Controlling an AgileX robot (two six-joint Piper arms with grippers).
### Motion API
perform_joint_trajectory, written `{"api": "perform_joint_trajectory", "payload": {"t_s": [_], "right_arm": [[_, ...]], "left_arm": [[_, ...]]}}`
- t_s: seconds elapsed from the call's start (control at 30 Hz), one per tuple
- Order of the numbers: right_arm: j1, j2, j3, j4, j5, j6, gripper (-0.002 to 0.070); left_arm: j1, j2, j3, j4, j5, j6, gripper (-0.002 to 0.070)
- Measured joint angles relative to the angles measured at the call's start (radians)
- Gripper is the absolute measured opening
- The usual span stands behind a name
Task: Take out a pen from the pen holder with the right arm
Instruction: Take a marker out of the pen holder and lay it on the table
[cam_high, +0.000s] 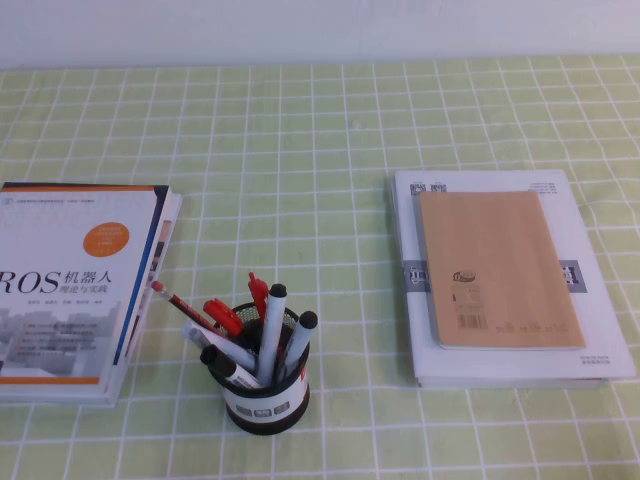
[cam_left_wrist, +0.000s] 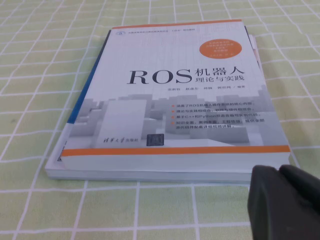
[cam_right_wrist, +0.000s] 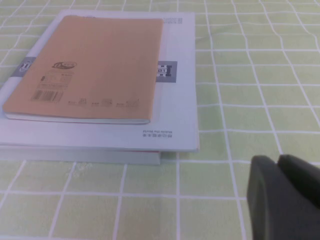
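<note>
Left claw (cam_left_wrist: 281, 176) near paperback (cam_left_wrist: 170, 100); right claw (cam_right_wrist: 278, 166) near notebook (cam_right_wrist: 95, 65)

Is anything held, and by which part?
Nothing is held. The right gripper, shut, is near the brown notebook; the left gripper, shut, near the ROS book. The pens stand in the pen holder.

The pen holder (cam_high: 297, 378) is black metal mesh, its pens (cam_high: 272, 330) smooth plastic. The ROS book (cam_left_wrist: 175, 100) has a glossy paper cover; the brown notebook (cam_right_wrist: 90, 65) looks matt.
</note>
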Motion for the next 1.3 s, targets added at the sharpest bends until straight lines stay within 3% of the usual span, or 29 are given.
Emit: {"api": "perform_joint_trajectory", "payload": {"t_s": [1.0, 1.3], "right_arm": [[0.0, 0.0, 0.0, 0.0, 0.0, 0.0, -0.0013], [0.0, 0.0, 0.0, 0.253, -0.114, 0.0, -0.0013]], "left_arm": [[0.0, 0.0, 0.0, 0.0, 0.0, 0.0, -0.0006], [0.0, 0.0, 0.0, 0.0, 0.0, 0.0, -0.0006]]}}
